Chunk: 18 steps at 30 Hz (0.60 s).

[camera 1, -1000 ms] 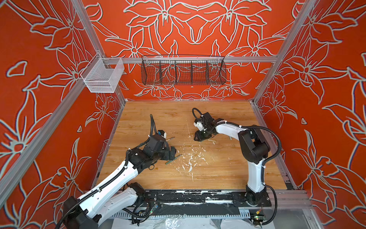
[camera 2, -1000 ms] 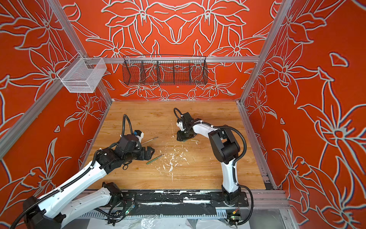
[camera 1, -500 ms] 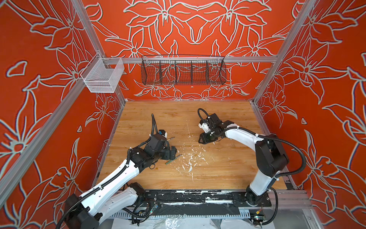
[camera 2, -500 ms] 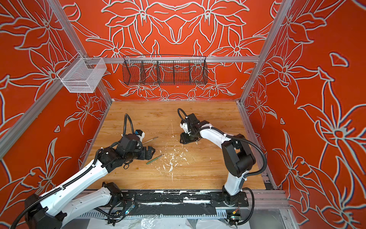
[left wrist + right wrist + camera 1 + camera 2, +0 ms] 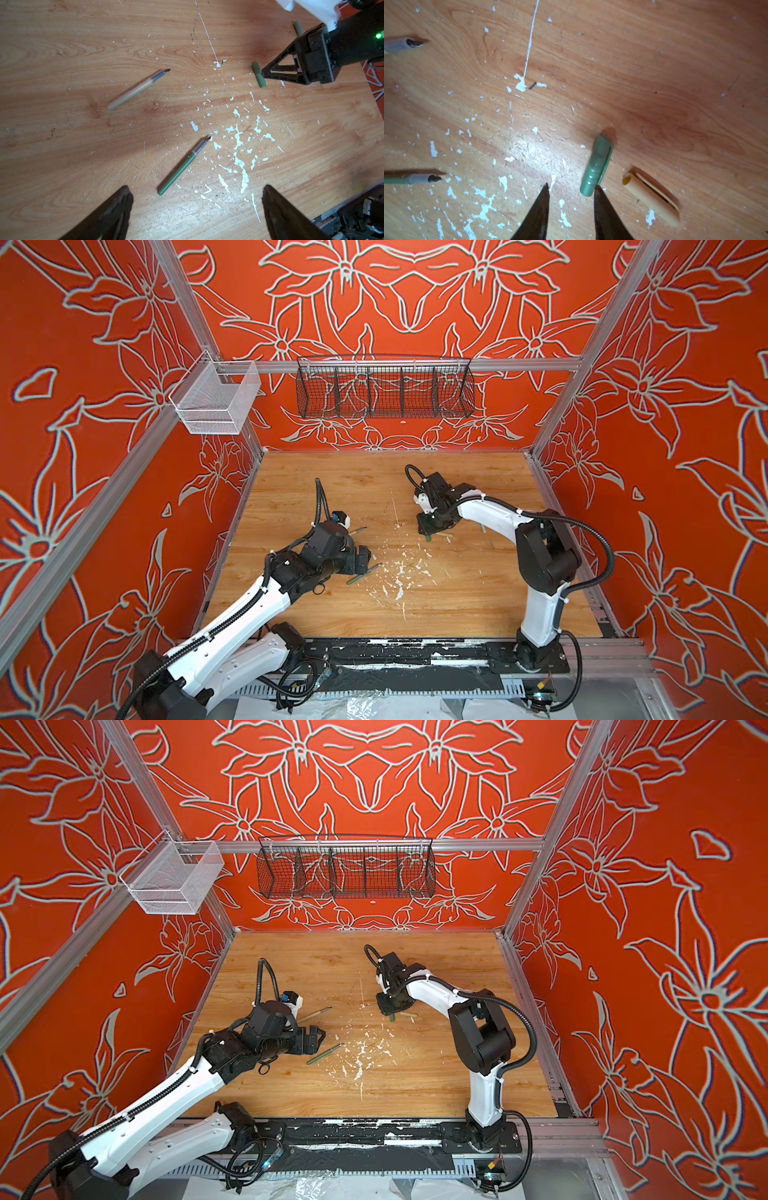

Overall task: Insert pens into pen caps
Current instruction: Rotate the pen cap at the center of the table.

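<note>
Right gripper hovering empty, jaws parted, fingertip touching green cap just beyond paint flecks. Likely starting cap pickup; next needing jaws straddling it. Left gripper gaping over green pen beside flecks.

Tan cap crowds the green cap (open wood opposite).

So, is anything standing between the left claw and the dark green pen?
Nothing visible does. In the left wrist view, the dark green pen lies just ahead of the open left claw, with only flat white paint flecks beside its tip.
</note>
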Each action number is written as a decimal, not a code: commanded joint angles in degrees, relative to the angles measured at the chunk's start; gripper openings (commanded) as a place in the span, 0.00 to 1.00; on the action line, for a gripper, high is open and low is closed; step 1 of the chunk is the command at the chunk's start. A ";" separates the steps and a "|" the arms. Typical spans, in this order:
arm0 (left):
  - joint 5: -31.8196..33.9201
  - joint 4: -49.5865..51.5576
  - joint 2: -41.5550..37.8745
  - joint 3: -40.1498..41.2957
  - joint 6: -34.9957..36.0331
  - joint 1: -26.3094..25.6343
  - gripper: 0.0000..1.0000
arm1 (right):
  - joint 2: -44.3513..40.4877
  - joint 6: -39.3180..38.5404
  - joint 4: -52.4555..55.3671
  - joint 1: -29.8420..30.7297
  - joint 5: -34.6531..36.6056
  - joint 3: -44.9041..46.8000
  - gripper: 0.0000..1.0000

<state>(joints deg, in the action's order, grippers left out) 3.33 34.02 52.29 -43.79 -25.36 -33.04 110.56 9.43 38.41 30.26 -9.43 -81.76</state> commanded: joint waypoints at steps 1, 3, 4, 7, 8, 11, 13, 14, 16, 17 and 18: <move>0.53 0.29 -0.80 1.24 -0.36 0.25 0.97 | 3.23 -1.37 2.74 0.06 2.06 -2.99 0.34; 0.53 0.34 -0.71 1.25 -0.31 0.24 0.97 | 3.78 -1.43 2.57 -0.16 2.03 -3.49 0.32; 0.59 0.43 -0.70 1.33 -0.34 0.21 0.97 | 3.78 -1.45 2.22 -0.20 2.24 -3.38 0.31; 0.71 0.39 -0.61 1.51 -0.57 0.25 0.97 | 3.72 -1.42 1.69 -0.55 3.47 -3.26 0.30; 0.71 0.22 -0.61 1.67 -0.66 0.25 0.97 | 3.74 -1.40 1.68 -0.85 3.54 -3.22 0.30; 0.56 -0.18 -0.44 1.87 -0.66 0.25 0.97 | 4.00 -1.22 1.45 -1.65 2.52 -2.93 0.31; 0.53 -0.18 -0.14 1.82 -0.58 0.25 0.97 | 4.04 -0.95 0.66 -1.99 2.18 -2.18 0.32; 0.47 -0.17 -0.01 1.78 -0.53 0.23 0.97 | 4.32 -0.83 0.42 -2.09 2.14 -2.01 0.32; 0.45 -0.14 0.34 1.69 -0.42 0.25 0.97 | 4.89 -0.67 0.15 -2.42 1.40 -1.73 0.32; 0.36 -0.13 0.57 1.61 -0.44 0.25 0.97 | 5.22 -0.62 0.12 -2.48 1.28 -1.58 0.32; 0.36 -0.18 0.73 1.56 -0.45 0.25 0.97 | 5.35 -0.47 -0.40 -2.57 1.10 -1.20 0.32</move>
<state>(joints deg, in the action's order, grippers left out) 3.38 33.85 52.47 -42.33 -25.54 -33.04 114.24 8.97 38.26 28.05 -7.92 -83.83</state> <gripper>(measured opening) 0.972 0.318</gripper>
